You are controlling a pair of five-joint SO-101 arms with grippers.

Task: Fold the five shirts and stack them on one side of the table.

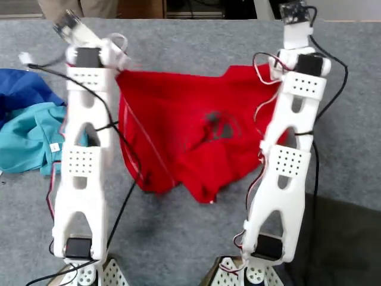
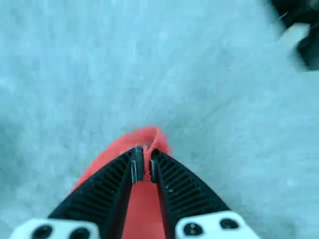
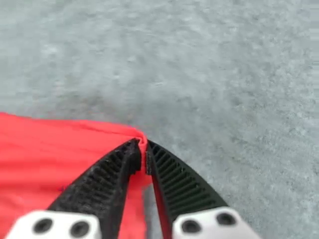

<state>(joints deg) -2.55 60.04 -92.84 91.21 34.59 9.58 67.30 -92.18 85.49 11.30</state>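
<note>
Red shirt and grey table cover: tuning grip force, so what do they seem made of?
The red shirt looks like soft, matte knit fabric, perhaps cotton: it creases and drapes limply. The grey table cover looks like felt or short-pile carpet: fuzzy, mottled, no shine.
</note>
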